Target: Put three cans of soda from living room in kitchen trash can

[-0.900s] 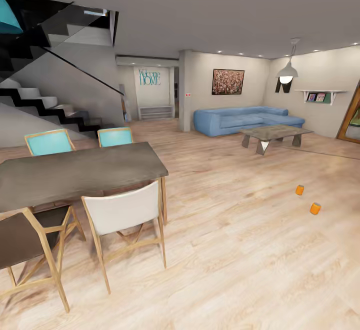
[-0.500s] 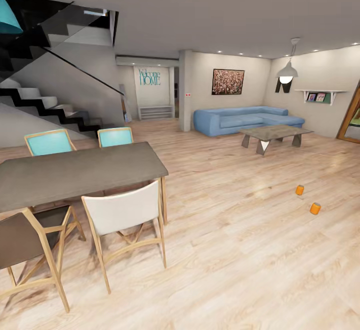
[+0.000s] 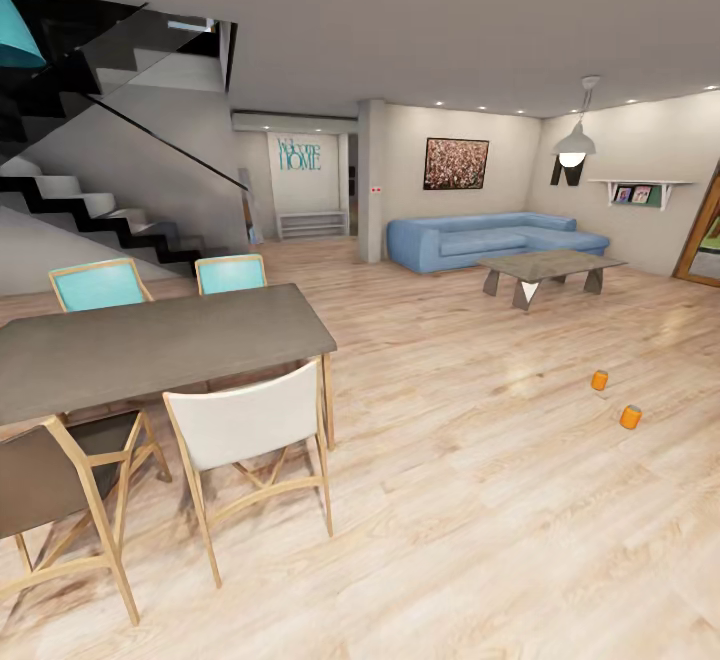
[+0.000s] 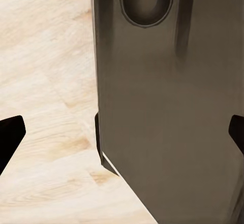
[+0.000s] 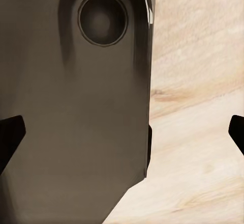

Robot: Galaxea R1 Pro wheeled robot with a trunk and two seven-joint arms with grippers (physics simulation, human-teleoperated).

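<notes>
- Light wood floor runs through an open living room with a blue sofa, a low coffee table and a dining table ringed by chairs.
- Two orange soda cans stand upright on the floor, near each other and well apart from the furniture — a third is not visible.
- They probably handle light, thin-walled and smooth; a hold around the mid-body seems safest.
- Left gripper and right gripper — fingertips wide apart, holding nothing.
</notes>
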